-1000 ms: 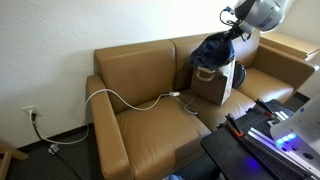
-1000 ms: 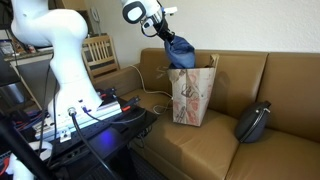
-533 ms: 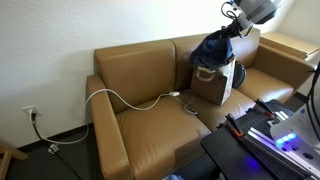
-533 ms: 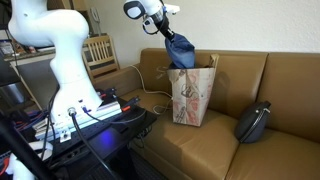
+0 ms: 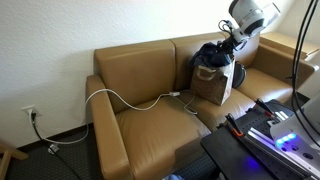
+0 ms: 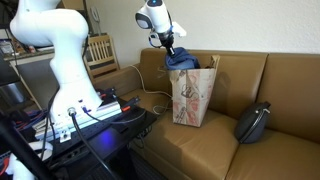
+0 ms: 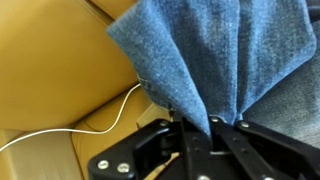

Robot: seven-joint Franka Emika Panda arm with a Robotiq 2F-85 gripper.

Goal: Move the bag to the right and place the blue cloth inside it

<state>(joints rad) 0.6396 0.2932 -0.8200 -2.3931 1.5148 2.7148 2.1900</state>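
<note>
Our gripper's (image 6: 171, 46) jaws pinched the cloth (image 6: 181, 62) above the bag (image 6: 193, 98), near the sofa's (image 6: 282, 76) back, so it could slide in.

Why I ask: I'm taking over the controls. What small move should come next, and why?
Probably lower the pincer a little, straight down. It is shut on the cloth, whose lower part sits in the open mouth of the bag while its top bunches above the rim. Pushing it deeper before letting go should keep it from spilling out.
</note>
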